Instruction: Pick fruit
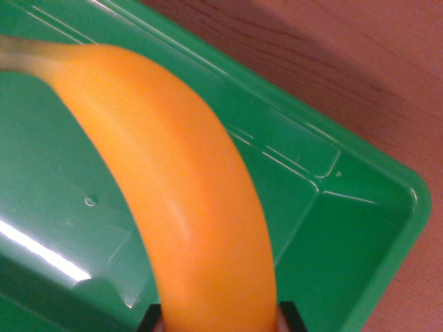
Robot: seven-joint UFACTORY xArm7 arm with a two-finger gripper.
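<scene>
**Mia:** What is that big yellow thing?

**Ben:** It is a banana. It looks orange-yellow and it fills the middle of the wrist view. It curves from the top left corner down to the bottom edge.

**Mia:** Where is its stem?

**Ben:** The stem is the pale, blurry end at the top left.

**Mia:** Who holds it?

**Ben:** The gripper does. You can see two small black fingertips at the very bottom, one on each side of the banana. They sit tight against it, so the gripper is closed around the banana's lower end.

**Mia:** What is under the banana?

**Ben:** A green plastic bin. The banana is above its inside. I cannot tell if the banana touches the bottom.

**Mia:** Is anything else in the bin?

**Ben:** The banana hides a lot of the bin floor. The part I can see is shiny green with a bright streak of light at the left.

**Mia:** And outside the bin?

**Ben:** A brown wooden table shows at the top right, just past the bin's rim.
</scene>
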